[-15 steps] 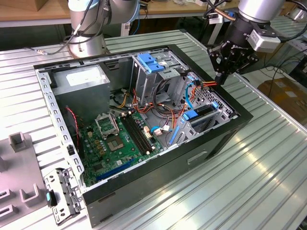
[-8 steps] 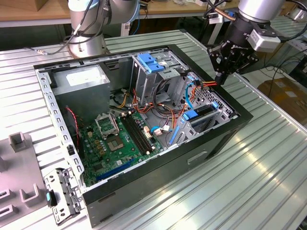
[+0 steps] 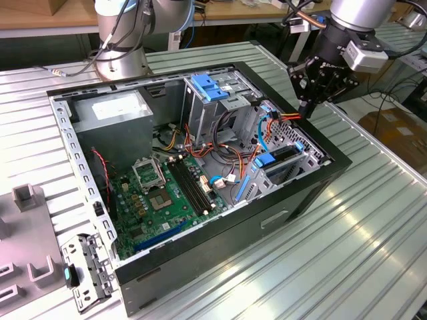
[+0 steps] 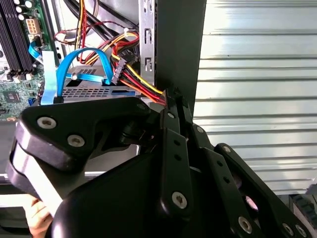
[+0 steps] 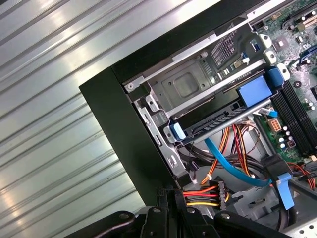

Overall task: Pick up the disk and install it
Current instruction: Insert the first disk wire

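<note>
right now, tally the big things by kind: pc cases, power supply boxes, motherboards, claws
PC case: 1
Power supply box: 1
Motherboard: 1
Claw: 1
Total: 4

The table (image 3: 363,257) is ribbed, shiny metal; case (image 3: 200,263) and gripper (image 3: 305,111) look matt black, perhaps plastic.

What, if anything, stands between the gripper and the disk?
In the first wrist view, the gripper sits right at the red-orange-yellow power wires. Those wires and a blue data cable cross the gap toward the disk in the drive cage.
</note>
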Robot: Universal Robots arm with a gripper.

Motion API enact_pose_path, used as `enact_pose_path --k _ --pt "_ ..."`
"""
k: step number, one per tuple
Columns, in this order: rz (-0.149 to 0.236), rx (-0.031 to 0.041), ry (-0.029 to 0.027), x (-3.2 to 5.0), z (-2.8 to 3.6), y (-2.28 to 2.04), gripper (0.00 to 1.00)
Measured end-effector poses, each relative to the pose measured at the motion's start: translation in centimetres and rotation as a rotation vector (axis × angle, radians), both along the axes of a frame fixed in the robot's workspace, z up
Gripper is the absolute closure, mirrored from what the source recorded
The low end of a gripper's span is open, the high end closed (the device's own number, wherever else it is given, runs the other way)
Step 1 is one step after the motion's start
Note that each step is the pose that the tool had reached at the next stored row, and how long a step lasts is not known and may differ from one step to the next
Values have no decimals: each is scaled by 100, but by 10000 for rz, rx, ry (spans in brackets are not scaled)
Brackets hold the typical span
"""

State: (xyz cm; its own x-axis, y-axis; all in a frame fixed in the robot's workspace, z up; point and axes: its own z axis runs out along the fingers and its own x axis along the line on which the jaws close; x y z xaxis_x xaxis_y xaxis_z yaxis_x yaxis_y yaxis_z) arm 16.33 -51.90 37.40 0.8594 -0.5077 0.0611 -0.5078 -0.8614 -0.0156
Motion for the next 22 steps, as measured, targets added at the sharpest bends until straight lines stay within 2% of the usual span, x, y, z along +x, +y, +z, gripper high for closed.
enact_pose_path --k 14,18,22 --pt "-23 1 0 -15 0 0 84" --pt "-236 0 0 -27 0 0 84" --pt "-256 1 0 -27 0 0 84"
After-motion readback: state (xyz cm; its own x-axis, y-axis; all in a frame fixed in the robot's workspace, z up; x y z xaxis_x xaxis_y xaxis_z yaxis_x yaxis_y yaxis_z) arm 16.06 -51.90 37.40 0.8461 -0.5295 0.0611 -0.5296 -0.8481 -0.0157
